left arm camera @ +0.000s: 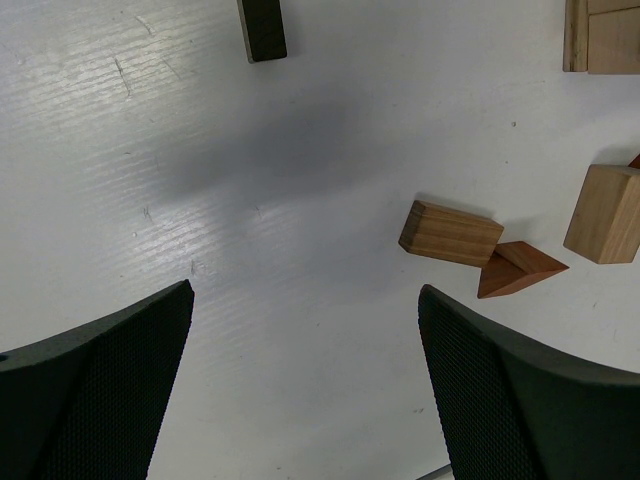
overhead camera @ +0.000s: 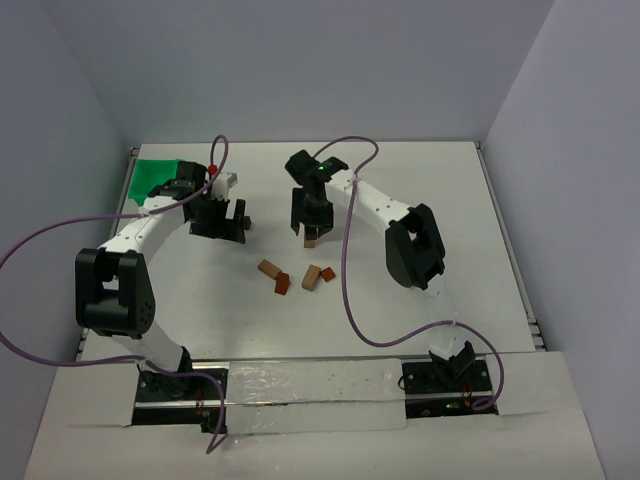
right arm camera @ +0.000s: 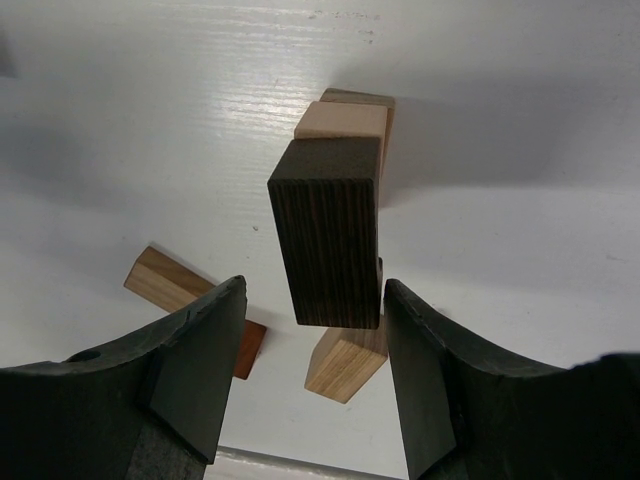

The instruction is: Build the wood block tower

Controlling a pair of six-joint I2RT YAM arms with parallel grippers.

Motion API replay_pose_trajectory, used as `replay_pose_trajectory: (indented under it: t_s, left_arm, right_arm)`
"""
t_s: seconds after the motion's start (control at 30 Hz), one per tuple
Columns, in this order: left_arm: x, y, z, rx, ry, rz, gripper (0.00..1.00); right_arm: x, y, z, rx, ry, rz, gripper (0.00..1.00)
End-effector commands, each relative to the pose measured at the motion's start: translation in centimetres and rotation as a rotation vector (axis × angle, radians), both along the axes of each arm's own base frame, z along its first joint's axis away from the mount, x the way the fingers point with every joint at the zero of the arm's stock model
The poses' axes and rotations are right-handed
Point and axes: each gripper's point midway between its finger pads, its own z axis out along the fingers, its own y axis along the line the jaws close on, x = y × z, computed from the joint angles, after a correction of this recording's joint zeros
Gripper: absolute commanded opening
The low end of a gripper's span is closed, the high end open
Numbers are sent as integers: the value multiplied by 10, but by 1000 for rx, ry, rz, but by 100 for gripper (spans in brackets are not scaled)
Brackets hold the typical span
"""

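Since these small wooden pieces look light, stiff and smooth-faced, the tower (overhead camera: 312, 240) would likely topple at a slight sideways nudge. Any piece is best pinched squarely across two flat long sides, near its middle. Right over the tower hangs the right claw (right arm camera: 315, 290), half open astride a dark block (right arm camera: 328, 235). One finger looks to touch the block and a wide gap shows by the other, so it does not have hold. Loose blocks (overhead camera: 268, 268) lie on the tower's near side. Left of the tower, the left claw (left arm camera: 305, 300) gapes wide, empty.
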Motion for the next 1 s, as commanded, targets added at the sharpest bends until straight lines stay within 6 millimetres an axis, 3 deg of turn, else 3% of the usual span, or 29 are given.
replay_pose_trajectory:
  t_s: [0.0, 0.73, 0.87, 0.97]
  left_arm:
    - [17, -4, 14, -24, -54, -10, 99]
    - [19, -4, 15, -26, -56, -18, 99]
    - [19, -5, 15, -26, -57, -21, 99]
    - [20, -5, 15, -28, -56, -21, 99]
  right_arm:
    - [2, 6, 5, 39, -9, -4, 64]
    - [3, 9, 5, 47, -7, 2, 66]
    - [2, 8, 7, 48, -7, 6, 72]
    - [2, 10, 8, 54, -9, 16, 84]
